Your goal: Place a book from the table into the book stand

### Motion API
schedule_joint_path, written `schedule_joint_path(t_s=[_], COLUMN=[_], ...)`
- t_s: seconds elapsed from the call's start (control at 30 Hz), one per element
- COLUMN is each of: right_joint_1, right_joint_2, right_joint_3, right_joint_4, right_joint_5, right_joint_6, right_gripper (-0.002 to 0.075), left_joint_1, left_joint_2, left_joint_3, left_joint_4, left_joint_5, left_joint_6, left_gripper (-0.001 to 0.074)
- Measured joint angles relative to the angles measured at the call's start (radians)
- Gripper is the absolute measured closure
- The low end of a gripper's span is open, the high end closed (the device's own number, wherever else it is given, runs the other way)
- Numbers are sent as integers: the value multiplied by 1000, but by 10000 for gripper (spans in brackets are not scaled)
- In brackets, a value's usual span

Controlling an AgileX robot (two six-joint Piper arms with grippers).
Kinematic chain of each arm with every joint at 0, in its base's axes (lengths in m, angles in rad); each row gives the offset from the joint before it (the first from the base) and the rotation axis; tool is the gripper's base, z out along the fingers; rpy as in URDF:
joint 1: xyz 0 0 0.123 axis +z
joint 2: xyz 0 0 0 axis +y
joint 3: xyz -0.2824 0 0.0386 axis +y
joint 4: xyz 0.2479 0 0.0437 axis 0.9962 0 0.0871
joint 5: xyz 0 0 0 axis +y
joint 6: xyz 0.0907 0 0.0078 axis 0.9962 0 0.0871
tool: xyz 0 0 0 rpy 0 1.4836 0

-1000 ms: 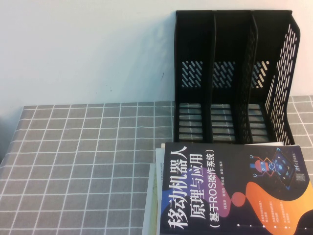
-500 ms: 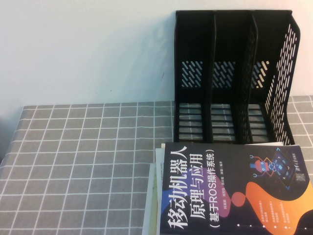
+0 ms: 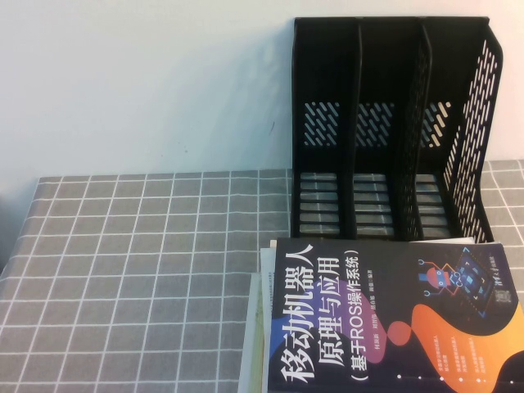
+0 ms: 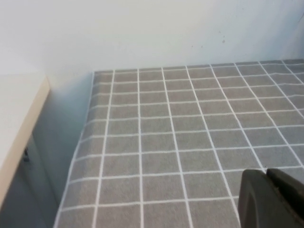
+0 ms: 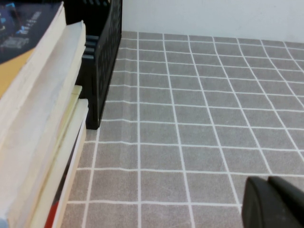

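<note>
The dark navy book (image 3: 393,319) with a white Chinese title lies flat on top of a stack of books at the front right of the table (image 3: 139,270). Its thick page edge also shows in the right wrist view (image 5: 33,109). The black book stand (image 3: 389,123) stands upright just behind the stack, its three compartments empty; a corner of it shows in the right wrist view (image 5: 102,61). Neither gripper shows in the high view. My left gripper (image 4: 267,172) is shut and empty above bare cloth. My right gripper (image 5: 268,179) is shut and empty above the cloth, beside the stack.
Other books lie under the navy one, their pale edges showing at the stack's left (image 3: 255,327). A white wall rises behind the table. In the left wrist view a pale desk edge (image 4: 19,128) stands beyond the cloth's edge.
</note>
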Motion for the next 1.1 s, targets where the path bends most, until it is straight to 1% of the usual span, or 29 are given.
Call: schedule_joint_path(t_s=[0.2,0.57,0.87,1.0,1.1], right_joint_1=[0,0,0,0,0], right_joint_2=[0,0,0,0,0], right_joint_3=[0,0,0,5,9], right_joint_4=[-2,-4,-4,-6,-6], right_joint_5=[0,0,0,-46,-173], right_joint_6=[0,0,0,0,0], right_gripper=[729,729,729,729,729], left_joint_1=[0,0,0,0,0], left_joint_2=[0,0,0,0,0], left_joint_3=[0,0,-2,0,0], left_joint_4=[24,-8,-10,-15,-17], left_joint_5=[-26,66,68,-12,-185], left_joint_6=[-7,-13,-13,-13,-13], left_gripper=[738,738,738,738,738])
